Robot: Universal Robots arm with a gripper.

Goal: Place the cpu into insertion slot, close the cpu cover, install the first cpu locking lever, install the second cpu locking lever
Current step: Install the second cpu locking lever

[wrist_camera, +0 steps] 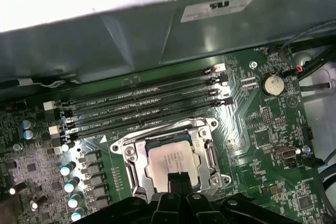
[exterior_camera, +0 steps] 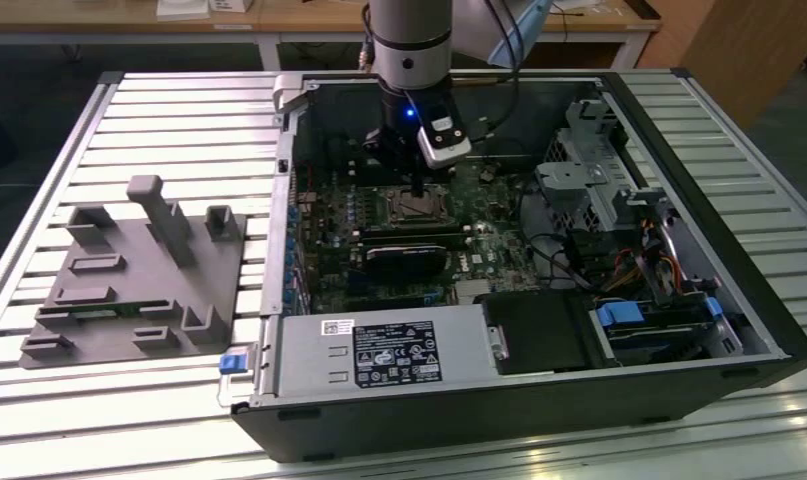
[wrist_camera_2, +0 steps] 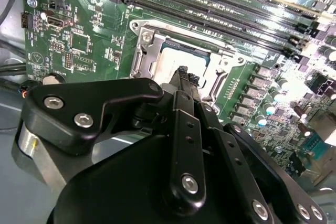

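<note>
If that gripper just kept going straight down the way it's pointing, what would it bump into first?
Most likely the cpu, which lies in the insertion slot with the cpu cover around it. The gripper points at its near edge; the gap is hard to judge.

The exterior view looks down from above and in front at the open black computer case point(exterior_camera: 537, 250) lying on a slatted metal table point(exterior_camera: 56, 150), far enough back to take in the whole case. Both wrist views ride close over the green motherboard point(wrist_camera_2: 79, 40), looking steeply down past the black gripper point(wrist_camera: 177, 182) (seen from opposite sides). All three views share the square silvery-rimmed insertion slot point(exterior_camera: 414, 208) and the long black memory slots point(wrist_camera: 142, 106) beside it.
</note>
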